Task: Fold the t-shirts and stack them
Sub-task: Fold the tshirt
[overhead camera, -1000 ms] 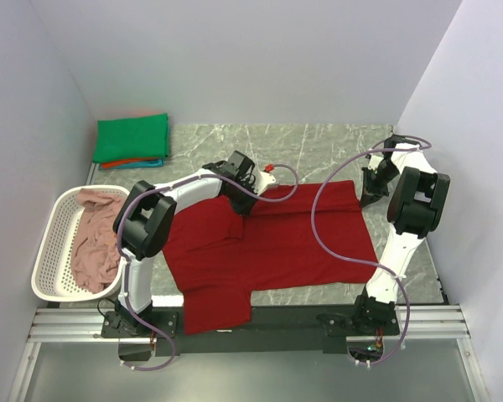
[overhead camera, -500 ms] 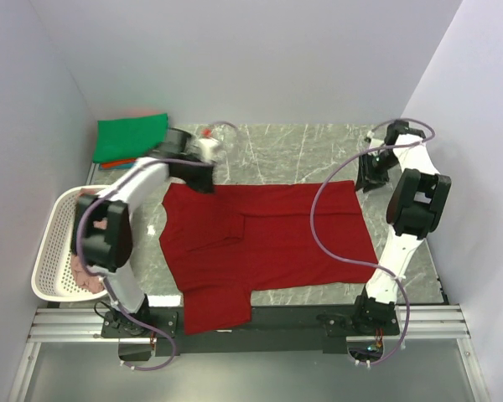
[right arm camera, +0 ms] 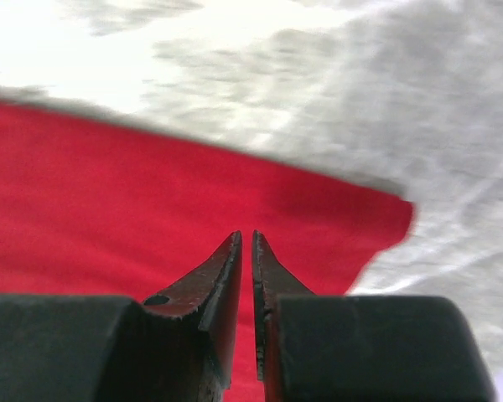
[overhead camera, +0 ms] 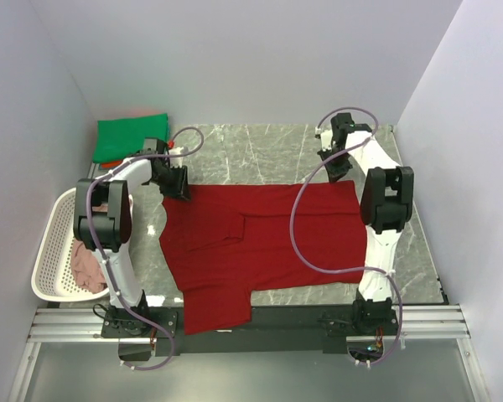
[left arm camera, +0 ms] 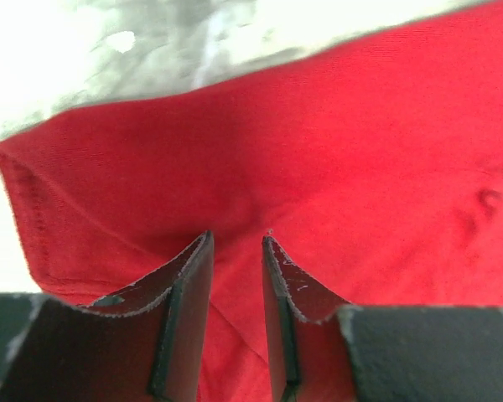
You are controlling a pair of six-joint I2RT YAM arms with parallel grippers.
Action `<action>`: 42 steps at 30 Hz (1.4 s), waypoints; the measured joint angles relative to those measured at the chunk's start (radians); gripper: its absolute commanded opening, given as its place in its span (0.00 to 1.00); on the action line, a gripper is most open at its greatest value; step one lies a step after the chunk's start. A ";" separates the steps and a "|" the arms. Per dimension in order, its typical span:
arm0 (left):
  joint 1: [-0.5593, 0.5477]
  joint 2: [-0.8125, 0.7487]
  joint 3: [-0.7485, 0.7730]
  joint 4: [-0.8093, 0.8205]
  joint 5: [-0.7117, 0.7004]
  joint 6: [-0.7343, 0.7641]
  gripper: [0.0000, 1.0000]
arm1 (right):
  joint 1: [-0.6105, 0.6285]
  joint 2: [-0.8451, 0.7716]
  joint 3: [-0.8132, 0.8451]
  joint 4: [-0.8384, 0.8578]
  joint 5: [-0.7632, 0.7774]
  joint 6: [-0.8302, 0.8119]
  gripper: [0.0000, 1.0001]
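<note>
Marbled table (overhead camera: 260, 151) beneath 2 arms. A dark red t-shirt (overhead camera: 268, 243) lies spread flat at centre, not yet folded. A green t-shirt (overhead camera: 132, 138) tops the folded stack at the far left. A dusty pink t-shirt (overhead camera: 85, 268) waits in the white basket (overhead camera: 44, 251) on the left. The left gripper (left arm camera: 236, 239), jaws slightly apart, stands over the shirt's far-left corner. The right gripper (right arm camera: 246, 239), jaws almost together on nothing, is near the far-right corner. Since 1 s ago, the left gripper has left the shirt's middle and the far edge lies straighter.
</note>
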 measured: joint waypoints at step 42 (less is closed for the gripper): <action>0.037 -0.182 0.111 -0.114 0.087 0.228 0.85 | -0.010 -0.258 -0.077 0.114 0.216 -0.196 0.88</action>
